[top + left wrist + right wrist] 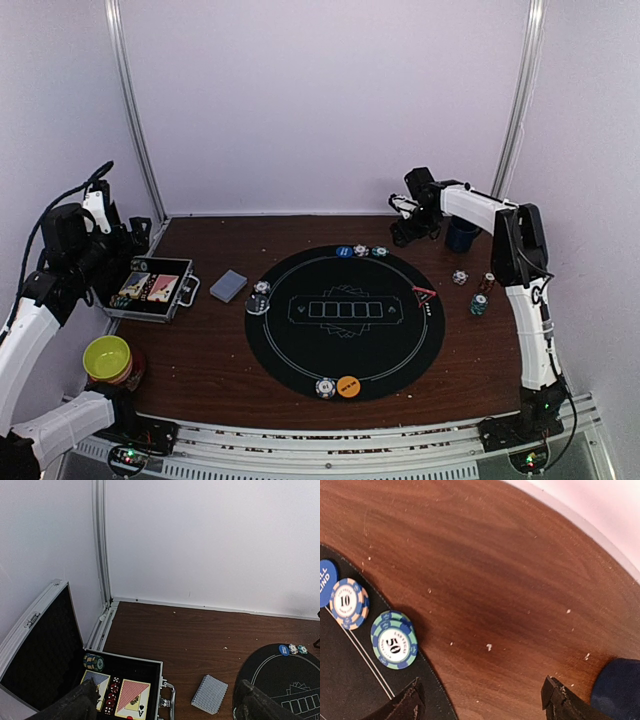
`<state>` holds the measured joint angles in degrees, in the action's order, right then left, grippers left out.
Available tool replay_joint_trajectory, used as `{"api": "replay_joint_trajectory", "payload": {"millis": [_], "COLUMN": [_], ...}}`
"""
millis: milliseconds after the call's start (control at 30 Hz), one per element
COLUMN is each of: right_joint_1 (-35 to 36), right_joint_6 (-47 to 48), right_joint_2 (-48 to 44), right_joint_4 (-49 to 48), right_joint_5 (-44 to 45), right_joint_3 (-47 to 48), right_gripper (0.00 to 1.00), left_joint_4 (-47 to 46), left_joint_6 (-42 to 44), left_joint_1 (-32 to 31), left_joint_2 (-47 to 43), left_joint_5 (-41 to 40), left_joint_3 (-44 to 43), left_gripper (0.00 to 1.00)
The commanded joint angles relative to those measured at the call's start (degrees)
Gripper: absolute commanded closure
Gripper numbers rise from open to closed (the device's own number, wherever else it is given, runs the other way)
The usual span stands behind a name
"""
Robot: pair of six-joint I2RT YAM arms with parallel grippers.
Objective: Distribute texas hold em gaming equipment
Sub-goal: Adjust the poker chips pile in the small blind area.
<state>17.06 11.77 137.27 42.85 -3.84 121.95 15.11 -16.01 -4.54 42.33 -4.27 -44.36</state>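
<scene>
Right gripper (480,700), jaws wide and empty over the table (495,570), 1 finger above the black mat (350,685) edge, with blue button (326,582), 10 chip (350,604) and 50 chip (394,640) just ahead; left gripper (165,702), jaws wide and empty, open case (50,645) beside 1 finger, card deck (210,694) ahead between them.

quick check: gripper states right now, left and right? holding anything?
Left gripper: open, nothing between the fingers.
Right gripper: open, nothing between the fingers.
</scene>
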Motion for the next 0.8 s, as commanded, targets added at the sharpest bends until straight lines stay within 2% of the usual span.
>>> {"api": "replay_joint_trajectory", "payload": {"millis": [0,767], "right_joint_1": [0.5,1.7], "right_joint_6": [-0.3,-0.7], "right_joint_2": [0.1,6.1], "right_joint_4": [1.6,1.4], "right_joint_5": [1.1,2.0], "right_joint_3": [-1.5,0.8], "right_gripper": [0.18,0.18], "left_joint_4": [-1.6,-1.6], "left_joint_6": [0.3,0.3], "left_joint_1": [0.6,0.7], "left_joint_2": [-0.3,-0.3], "left_joint_5": [-0.3,-0.3], "left_joint_3": [-0.6,-0.5], "left_gripper": [0.02,0.02]}}
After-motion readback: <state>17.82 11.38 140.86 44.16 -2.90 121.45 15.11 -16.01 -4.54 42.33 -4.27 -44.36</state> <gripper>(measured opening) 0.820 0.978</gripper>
